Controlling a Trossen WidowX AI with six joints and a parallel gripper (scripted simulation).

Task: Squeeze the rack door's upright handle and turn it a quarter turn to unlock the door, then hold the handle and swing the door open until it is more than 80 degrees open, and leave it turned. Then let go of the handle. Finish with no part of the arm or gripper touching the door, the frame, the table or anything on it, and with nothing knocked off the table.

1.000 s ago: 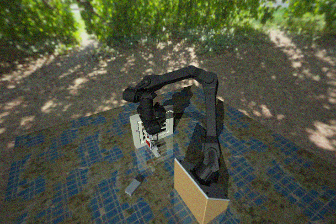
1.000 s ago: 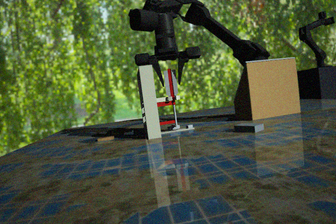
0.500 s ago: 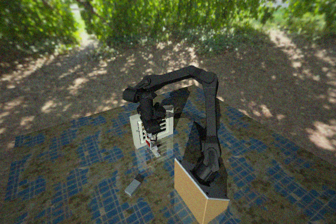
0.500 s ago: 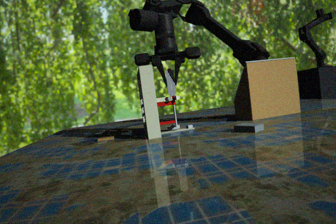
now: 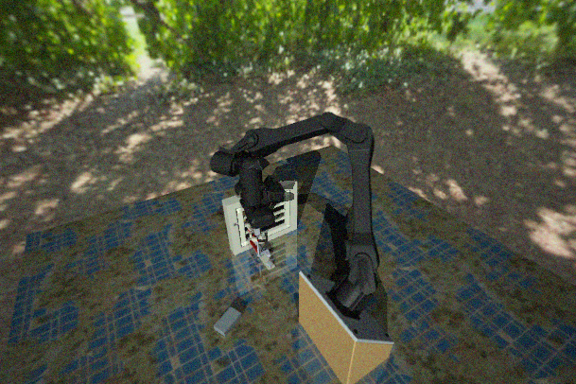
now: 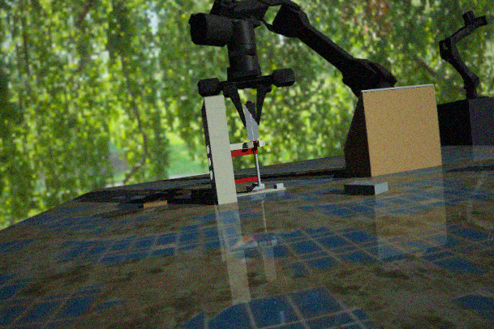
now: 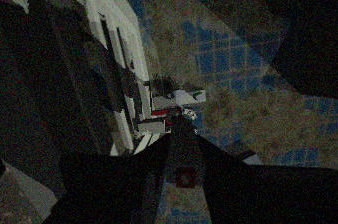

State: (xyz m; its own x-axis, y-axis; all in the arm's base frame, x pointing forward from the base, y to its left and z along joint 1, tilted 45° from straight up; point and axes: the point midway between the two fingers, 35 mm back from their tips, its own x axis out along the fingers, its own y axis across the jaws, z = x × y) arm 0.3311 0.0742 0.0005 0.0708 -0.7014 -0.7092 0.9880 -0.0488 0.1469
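The cream rack frame [image 5: 232, 232] [image 6: 223, 162] [image 7: 133, 35] stands upright on the table [image 6: 349, 284]. Red-edged door parts [image 6: 244, 152] [image 5: 253, 244] jut out from its side in the exterior view; the arm hides much of the door, so its angle is unclear. The upright grey handle [image 6: 251, 129] [image 7: 185, 162] rises above them. My gripper [image 6: 251, 122] [image 5: 260, 233] [image 7: 182, 138] points down and is shut on the handle's upper part, one finger on each side. The handle's broad face is turned relative to the exterior view. One side of the gripper body overlaps the frame's top; contact is unclear.
A small grey block [image 5: 229, 320] [image 6: 366, 187] lies between the rack and the arm's tan pedestal [image 5: 326, 326] [image 6: 401, 134]. A small orange-brown piece [image 6: 155, 203] lies beyond the frame. A low pale foot [image 5: 267, 260] sticks out below the door parts.
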